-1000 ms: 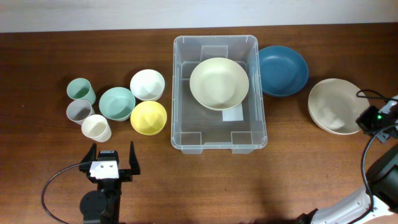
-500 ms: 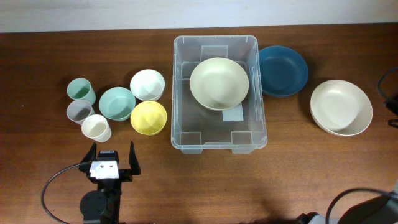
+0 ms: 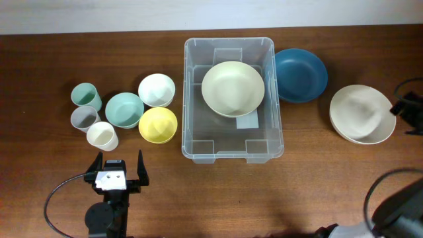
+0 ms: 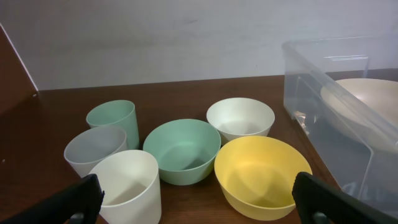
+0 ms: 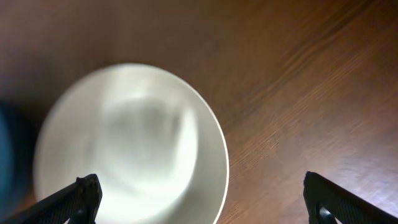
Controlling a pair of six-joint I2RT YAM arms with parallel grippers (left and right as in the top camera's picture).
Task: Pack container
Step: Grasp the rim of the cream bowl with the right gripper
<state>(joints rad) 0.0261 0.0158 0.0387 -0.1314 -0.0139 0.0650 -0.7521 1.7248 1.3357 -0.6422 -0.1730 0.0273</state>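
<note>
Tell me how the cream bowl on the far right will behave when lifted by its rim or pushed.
The cream bowl looks rigid and thin-walled, so probably light. Its smooth, glossy surface may slip in a rim pinch. Being wide and shallow, it should slide on the table rather than tip.

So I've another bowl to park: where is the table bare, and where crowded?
Bare table: the strip in front of the container, right of the left end effector; also left of the green cup. Crowded: around the yellow bowl; blue bowl close beside the container.
</note>
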